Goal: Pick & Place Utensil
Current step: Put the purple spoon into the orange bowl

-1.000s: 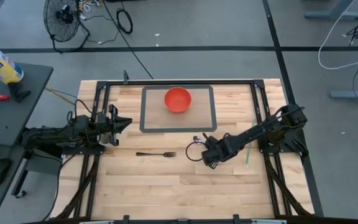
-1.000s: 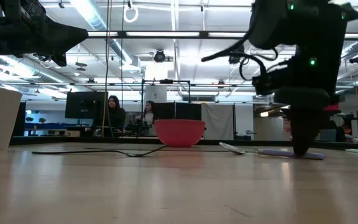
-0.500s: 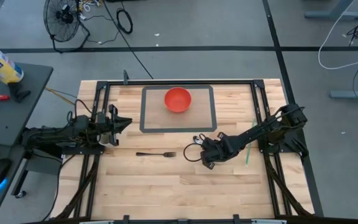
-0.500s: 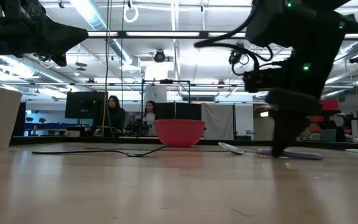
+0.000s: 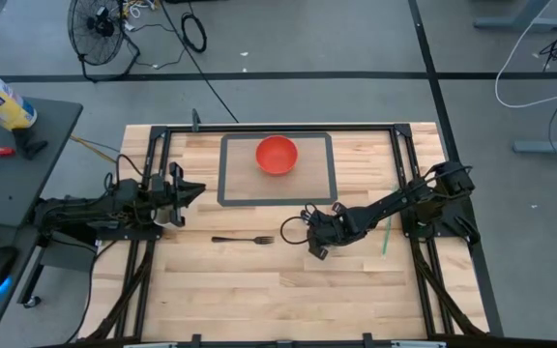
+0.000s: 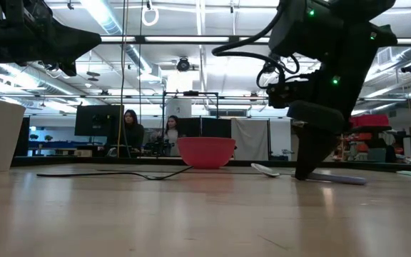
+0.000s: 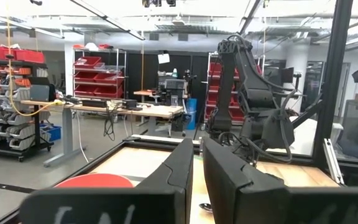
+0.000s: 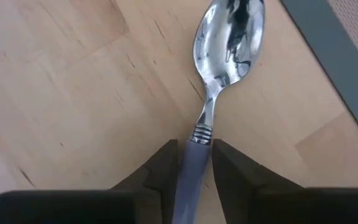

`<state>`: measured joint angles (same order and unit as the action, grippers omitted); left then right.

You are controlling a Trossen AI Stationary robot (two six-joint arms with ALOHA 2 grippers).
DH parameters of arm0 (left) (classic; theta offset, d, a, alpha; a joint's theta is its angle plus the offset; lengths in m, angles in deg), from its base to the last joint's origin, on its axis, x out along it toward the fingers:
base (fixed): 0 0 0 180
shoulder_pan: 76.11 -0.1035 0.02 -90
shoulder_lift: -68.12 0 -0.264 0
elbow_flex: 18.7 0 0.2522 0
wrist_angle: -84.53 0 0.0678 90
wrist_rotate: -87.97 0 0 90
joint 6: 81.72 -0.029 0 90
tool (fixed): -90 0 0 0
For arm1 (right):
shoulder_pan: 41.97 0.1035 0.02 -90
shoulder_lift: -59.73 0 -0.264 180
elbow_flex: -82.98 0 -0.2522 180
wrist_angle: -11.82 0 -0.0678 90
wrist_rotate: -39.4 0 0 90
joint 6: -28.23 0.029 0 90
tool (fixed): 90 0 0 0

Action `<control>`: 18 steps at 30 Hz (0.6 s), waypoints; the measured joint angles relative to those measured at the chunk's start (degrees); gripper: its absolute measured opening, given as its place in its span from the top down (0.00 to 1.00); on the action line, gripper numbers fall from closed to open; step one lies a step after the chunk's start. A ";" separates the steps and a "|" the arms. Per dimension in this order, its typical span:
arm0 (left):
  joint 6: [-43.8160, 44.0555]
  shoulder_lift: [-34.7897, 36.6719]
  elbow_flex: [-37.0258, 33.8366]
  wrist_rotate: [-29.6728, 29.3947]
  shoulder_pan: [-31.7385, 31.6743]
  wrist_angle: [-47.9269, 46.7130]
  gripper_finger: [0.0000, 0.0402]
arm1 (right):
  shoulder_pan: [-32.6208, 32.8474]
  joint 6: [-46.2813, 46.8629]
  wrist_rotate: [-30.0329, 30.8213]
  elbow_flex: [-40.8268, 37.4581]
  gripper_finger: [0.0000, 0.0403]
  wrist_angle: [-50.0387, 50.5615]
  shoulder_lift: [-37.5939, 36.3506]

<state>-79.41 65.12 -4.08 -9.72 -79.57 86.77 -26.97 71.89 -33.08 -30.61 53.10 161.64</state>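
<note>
Right gripper [image 8: 191, 163] is part open around the lavender handle of the spoon [image 8: 225, 46] lying on the table [image 5: 259, 290] — near the grey mat's edge. Left gripper [image 7: 194, 163] is idling clenched, empty. No legible writing.

On my wooden desk [image 5: 249, 290] I see a grey-edged mat [image 5: 230, 174] with a red bowl [image 5: 277, 155], a dark fork [image 5: 243, 239], and a purple-handled spoon [image 8: 213, 99].
</note>
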 joint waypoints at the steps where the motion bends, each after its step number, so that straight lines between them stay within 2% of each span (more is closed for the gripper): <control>1: -0.02 0.00 0.00 0.00 0.02 0.01 0.90 | 0.00 -0.02 -0.06 0.00 0.77 0.03 0.00; 8: 0.00 0.01 0.00 -0.01 0.00 0.01 0.90 | 0.00 -0.02 -0.39 -0.07 0.89 0.12 0.04; 18: 0.00 0.02 0.00 -0.01 0.02 0.01 0.90 | -0.11 -3.60 -1.89 1.40 0.87 2.60 -1.62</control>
<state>-79.41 65.13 -4.08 -9.73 -79.55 86.78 -27.08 68.29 -34.97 -29.21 55.71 160.02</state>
